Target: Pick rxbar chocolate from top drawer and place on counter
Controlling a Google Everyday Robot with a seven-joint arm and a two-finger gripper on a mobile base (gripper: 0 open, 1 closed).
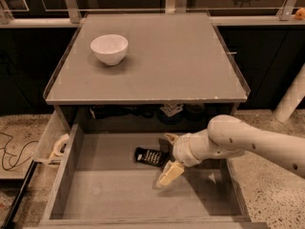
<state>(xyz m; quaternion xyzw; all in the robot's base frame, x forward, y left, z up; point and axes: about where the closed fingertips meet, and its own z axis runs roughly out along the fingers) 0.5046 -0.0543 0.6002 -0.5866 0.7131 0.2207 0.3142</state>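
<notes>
The rxbar chocolate, a flat black wrapper with white print, lies on the bare bottom of the open top drawer, near its back middle. My gripper reaches in from the right and sits just right of the bar, low over the drawer floor. Its two cream fingers are spread apart, one finger in front of the bar and the other behind it. Nothing is held. The counter is the grey tabletop above the drawer.
A white bowl stands on the counter's left rear. A narrow pale side tray with a tape roll sticks out left of the drawer. Dark items with white patterns lie under the counter behind the drawer. A cable lies on the floor at left.
</notes>
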